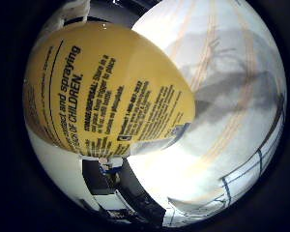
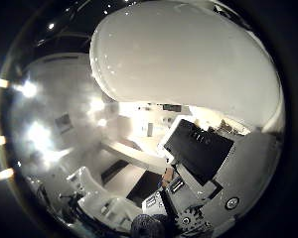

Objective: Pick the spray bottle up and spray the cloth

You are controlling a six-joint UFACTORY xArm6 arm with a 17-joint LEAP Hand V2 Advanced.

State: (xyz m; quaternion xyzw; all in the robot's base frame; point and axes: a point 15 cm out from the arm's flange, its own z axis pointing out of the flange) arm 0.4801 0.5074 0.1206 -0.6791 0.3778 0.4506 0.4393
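Bottle held close at the palm, cloth spread beneath

The yellow plastic spray bottle with black print (image 1: 106,92) fills much of the little finger side view, so it sits close against the palm; the hand (image 2: 188,198) shows only white and black geared parts, and whether its fingers are curled round the bottle I cannot tell. The white cloth with pale tan stripes (image 1: 232,87) lies just beyond, shadowed. To spray well, I judge the nozzle should face the cloth squarely. Nothing visibly blocks the way; white room furniture (image 2: 134,158) lies far off
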